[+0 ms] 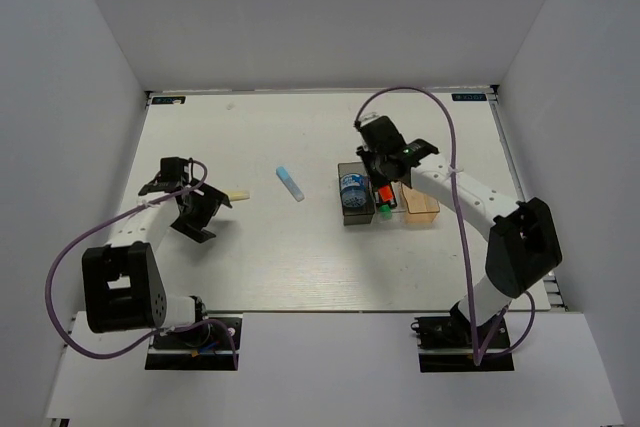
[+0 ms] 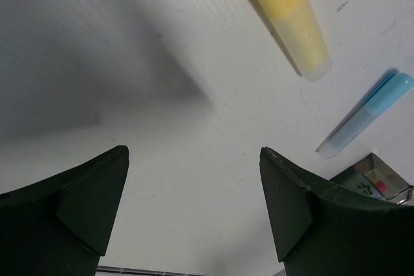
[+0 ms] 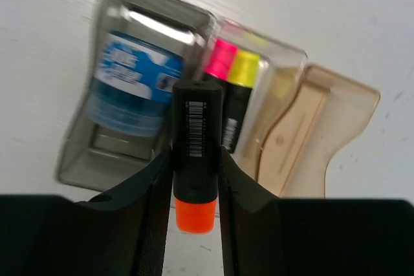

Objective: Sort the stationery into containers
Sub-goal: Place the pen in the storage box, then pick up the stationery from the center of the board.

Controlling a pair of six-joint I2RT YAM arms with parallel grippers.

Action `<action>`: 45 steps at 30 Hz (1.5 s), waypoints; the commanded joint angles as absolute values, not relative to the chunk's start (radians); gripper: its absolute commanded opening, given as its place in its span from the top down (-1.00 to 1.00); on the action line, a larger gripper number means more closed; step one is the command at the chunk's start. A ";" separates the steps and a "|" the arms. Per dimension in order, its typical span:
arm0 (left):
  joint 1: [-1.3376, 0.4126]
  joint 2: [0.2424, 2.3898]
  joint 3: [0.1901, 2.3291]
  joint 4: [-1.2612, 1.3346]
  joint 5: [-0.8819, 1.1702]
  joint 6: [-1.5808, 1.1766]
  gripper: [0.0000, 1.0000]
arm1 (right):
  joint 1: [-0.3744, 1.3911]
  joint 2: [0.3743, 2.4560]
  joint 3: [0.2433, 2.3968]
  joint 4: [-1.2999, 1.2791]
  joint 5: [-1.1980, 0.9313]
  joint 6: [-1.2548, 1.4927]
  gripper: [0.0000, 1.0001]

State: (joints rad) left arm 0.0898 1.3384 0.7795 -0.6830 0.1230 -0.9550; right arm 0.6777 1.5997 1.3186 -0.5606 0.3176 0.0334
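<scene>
Robotics lab test cell — white panel walls point(image 1: 320, 17) around white table point(image 1: 270, 267).

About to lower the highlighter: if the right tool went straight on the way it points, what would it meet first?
Probably the clear plastic bin, near its edge beside the dark grey bin; the held black orange-ended highlighter would touch first. Depth unclear.

Left wrist view: the pale-yellow stick point(image 2: 284, 11) runs off the top edge; at lower right a bin corner point(image 2: 365, 176) is cut by the frame edge and a black finger point(image 2: 323, 218); right wrist view: the dark grey bin point(image 3: 84, 159) and its blue-and-white item point(image 3: 132, 79) are blurred; the orange-ended highlighter point(image 3: 196, 159) hides much of the pink-ended highlighter point(image 3: 223, 59) behind it.
</scene>
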 commanded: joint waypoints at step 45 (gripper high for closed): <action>0.006 1.828 1.318 -0.982 -0.146 -1.312 -0.64 | 0.390 1.241 1.051 -0.423 -0.118 0.183 -0.40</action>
State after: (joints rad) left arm 0.0139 1.8275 1.2652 -0.9340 -0.0769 -1.2724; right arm 0.4068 1.2869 1.0679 -0.4629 -0.0700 0.1604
